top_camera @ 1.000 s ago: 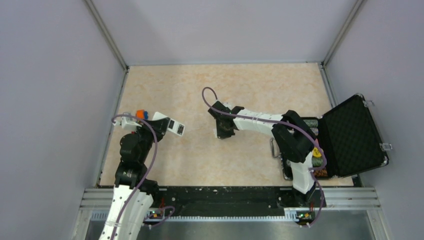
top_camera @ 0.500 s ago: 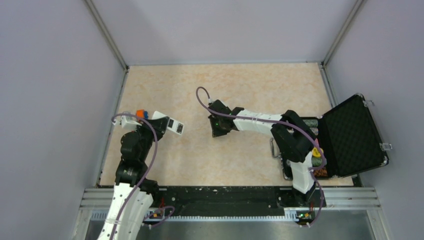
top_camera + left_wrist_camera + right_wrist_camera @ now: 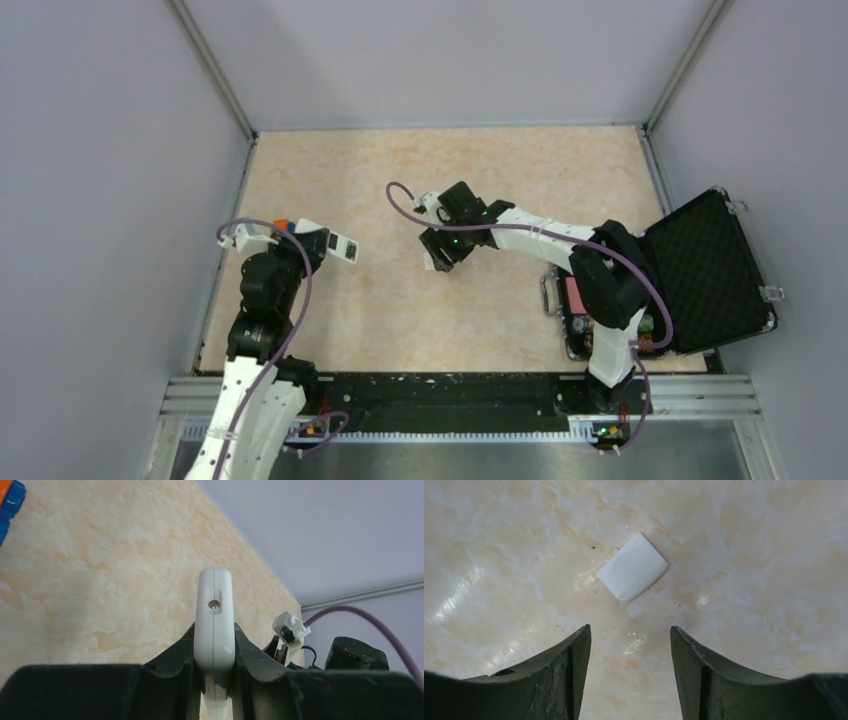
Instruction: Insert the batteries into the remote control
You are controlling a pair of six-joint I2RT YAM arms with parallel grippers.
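Observation:
My left gripper is shut on the remote control, a slim white bar held above the table's left side. In the left wrist view the remote control stands edge-on between the fingers, a small screw in its end. My right gripper hovers over the table's middle. Seen from the right wrist, it is open with nothing between its jaws. A small white square cover lies flat on the table just beyond its fingertips. The batteries are out of view.
An open black case with foam lining stands at the right edge, a pink item in its tray. An orange-and-blue object lies behind the left gripper, near the left wall; the left wrist view catches its edge.
The right gripper has opened, and the white cover now lies free on the table. Its wrist has turned and shifted slightly back. The left gripper moved slightly back and left with the remote.

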